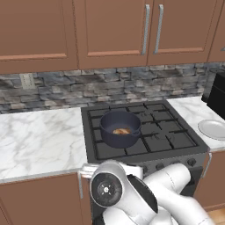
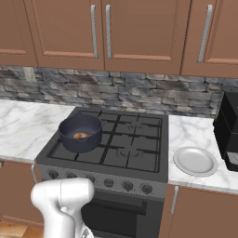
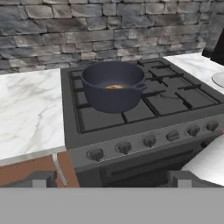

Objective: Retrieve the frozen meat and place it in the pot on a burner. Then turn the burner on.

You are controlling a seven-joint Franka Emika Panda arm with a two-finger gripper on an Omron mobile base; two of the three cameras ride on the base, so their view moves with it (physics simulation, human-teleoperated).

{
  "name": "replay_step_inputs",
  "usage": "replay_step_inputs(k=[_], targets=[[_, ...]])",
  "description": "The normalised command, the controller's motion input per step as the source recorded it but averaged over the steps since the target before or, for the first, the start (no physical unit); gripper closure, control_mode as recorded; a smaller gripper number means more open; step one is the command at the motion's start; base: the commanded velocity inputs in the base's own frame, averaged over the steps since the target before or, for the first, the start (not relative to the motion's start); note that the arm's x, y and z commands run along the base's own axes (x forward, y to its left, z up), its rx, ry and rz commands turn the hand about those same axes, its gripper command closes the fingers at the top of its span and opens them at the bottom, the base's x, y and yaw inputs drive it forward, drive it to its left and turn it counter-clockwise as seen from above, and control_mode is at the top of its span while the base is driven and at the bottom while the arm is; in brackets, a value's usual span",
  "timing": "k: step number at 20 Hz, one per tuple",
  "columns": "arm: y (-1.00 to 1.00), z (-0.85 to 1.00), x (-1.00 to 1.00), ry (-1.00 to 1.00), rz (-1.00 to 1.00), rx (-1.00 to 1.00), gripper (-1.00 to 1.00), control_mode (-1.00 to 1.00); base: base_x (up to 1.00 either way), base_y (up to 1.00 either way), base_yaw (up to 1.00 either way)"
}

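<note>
— Start from the left side. What's there?

— A white marble bench (image 1: pixel 39 140) with a wall outlet (image 1: pixel 27 81) above it on the grey stone backsplash (image 2: pixel 139 95). Brown wall cabinets (image 1: pixel 110 30) run across the top, and brown base cabinets sit under the bench.

— And the stove?

— The black gas cooktop (image 2: pixel 130 144) sits between two stretches of bench. The pot (image 1: pixel 119 128) is dark blue-grey and stands upright on the burner (image 1: pixel 115 147) at the cooktop's front left corner, resting on the black grate. It has no lid.

— Where's the frozen meat?

— Inside the pot. You can see the frozen meat (image 1: pixel 121 131) as a small orange-tan lump on the bottom, well clear of the rim. It shows from the right base view (image 2: pixel 81 135) and from the hand view (image 3: pixel 114 86) too.

— The knobs?

— A row of round knobs (image 3: pixel 148 141) runs along the cooktop's front edge, six of them in the hand view. I can't read their positions.

— And the jaws?

— They're low, in front of the stove, facing the knob panel and apart from it. The gripper (image 3: pixel 111 179) shows two dark tips at the bottom of the hand view, set wide apart with nothing between them.

— Further right?

— A white plate (image 2: pixel 195 161) lies flat on the right-hand bench, near its front edge, just beside the cooktop. A black appliance (image 2: pixel 228 130) stands behind it, at the bench's back right.
</note>
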Motion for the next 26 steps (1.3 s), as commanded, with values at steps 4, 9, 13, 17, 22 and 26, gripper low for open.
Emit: replay_step_inputs(k=[4,9,13,17,22,26], targets=[[-0.04,-0.63,-0.02,-0.03,0.00,0.10,-1.00,-1.00,0.00,0.00,0.00],[-0.05,-0.78,0.00,-0.04,0.00,-0.04,-1.00,-1.00,0.00,0.00,0.00],[-0.04,-0.54,0.00,-0.01,0.05,-0.09,-1.00,-1.00,0.00,0.00,0.00],[-0.15,-0.59,0.01,-0.03,0.11,-0.09,-1.00,-1.00,0.00,0.00,0.00],[-0.26,-0.75,0.19,-0.04,0.18,-0.12,-1.00,-1.00,0.00,0.00,0.00],[-0.22,-0.87,0.09,-0.19,0.26,-0.18,-1.00,-1.00,0.00,0.00,0.00]])
